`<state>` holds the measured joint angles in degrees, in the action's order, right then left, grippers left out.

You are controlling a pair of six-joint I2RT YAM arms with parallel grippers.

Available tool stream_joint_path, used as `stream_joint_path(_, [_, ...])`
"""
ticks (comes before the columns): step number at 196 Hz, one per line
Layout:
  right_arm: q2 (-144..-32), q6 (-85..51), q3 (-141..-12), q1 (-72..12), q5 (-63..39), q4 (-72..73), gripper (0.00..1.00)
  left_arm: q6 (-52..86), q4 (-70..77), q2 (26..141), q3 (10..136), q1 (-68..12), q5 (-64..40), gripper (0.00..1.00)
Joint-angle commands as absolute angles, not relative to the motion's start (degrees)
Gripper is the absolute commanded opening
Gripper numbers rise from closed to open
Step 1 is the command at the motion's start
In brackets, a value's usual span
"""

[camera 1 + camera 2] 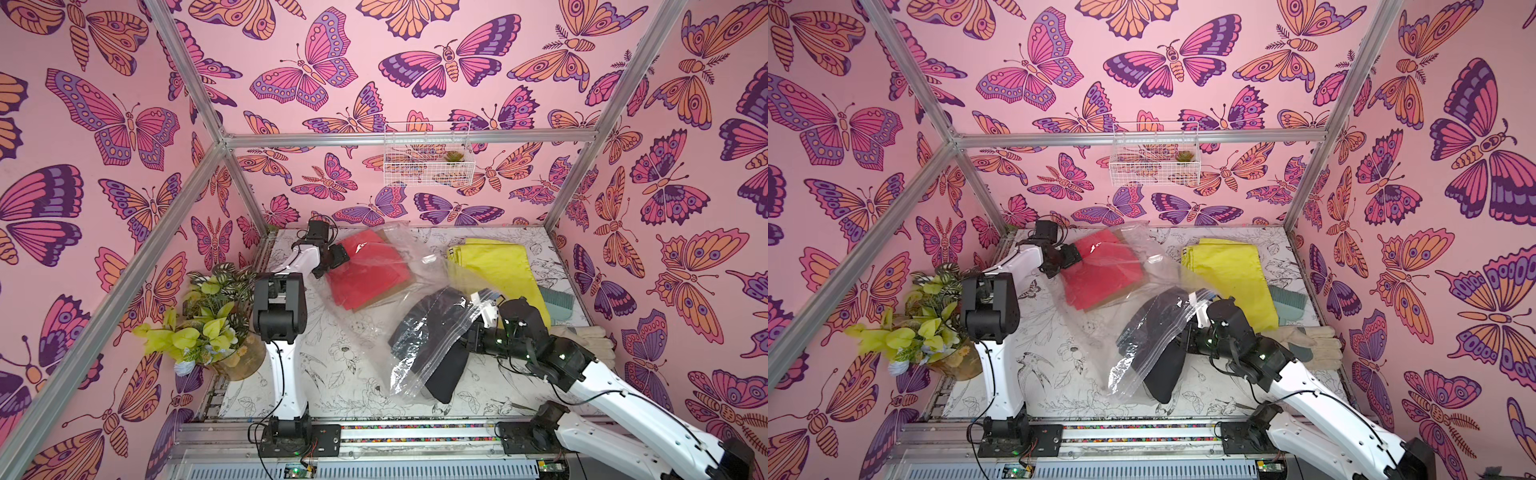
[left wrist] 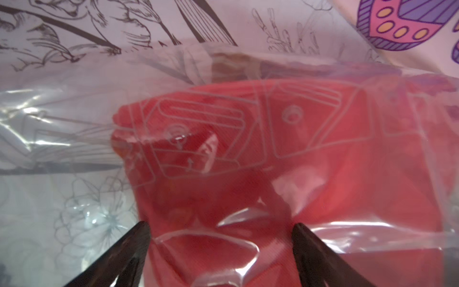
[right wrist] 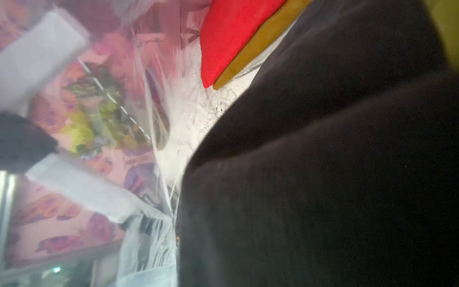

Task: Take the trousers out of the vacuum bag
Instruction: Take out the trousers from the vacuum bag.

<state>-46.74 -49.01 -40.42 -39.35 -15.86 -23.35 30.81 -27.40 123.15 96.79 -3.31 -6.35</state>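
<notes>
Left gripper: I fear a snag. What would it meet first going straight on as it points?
The left gripper, open, would likely meet the vacuum bag film first, with the red trousers right behind it; the gap is unclear.

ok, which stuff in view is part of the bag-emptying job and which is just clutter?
Job: vacuum bag; red trousers and mustard brown trousers, inside it; black trousers, partly out; yellow trousers, out on the table.
Clutter: pale gloves; potted plant; wire basket on the wall.
</notes>
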Motion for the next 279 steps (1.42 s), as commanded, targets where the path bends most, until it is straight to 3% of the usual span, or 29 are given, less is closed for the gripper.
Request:
stream_joint_path(1, [-42.19, -47.54, -42.35, -37.94, -11.37, -27.77, 0.00, 25.50, -29.40, 114.35, 94.50, -6.84, -9.39, 0.98])
stream_joint_path(23, [-40.29, -48.02, -40.70, -37.33, -10.74, -29.51, 0.00, 21.78, -29.09, 108.37, 91.49, -9.79, -13.83, 1.00])
stream_joint_path(56, [-39.48, -48.69, -38.64, -37.14, -10.64, -29.36, 0.00, 18.06, -24.70, 102.18, 84.56, -14.70, -29.46, 1.00])
stream_joint_path(102, [-39.82, -48.60, -37.98, -37.16, -10.46, -28.94, 0.00, 15.11, -23.94, 102.97, 80.53, -25.25, -41.82, 1.00])
stream_joint_path(181, [-40.32, -48.42, -38.65, -37.05, -10.74, -28.83, 0.00, 18.20, -24.79, 113.34, 77.46, -29.27, -29.44, 0.97])
stream_joint_path(279, [-40.58, -48.95, -37.58, -37.02, -12.90, -26.18, 0.00, 24.44, -23.01, 125.05, 86.21, -24.90, -9.23, 0.98])
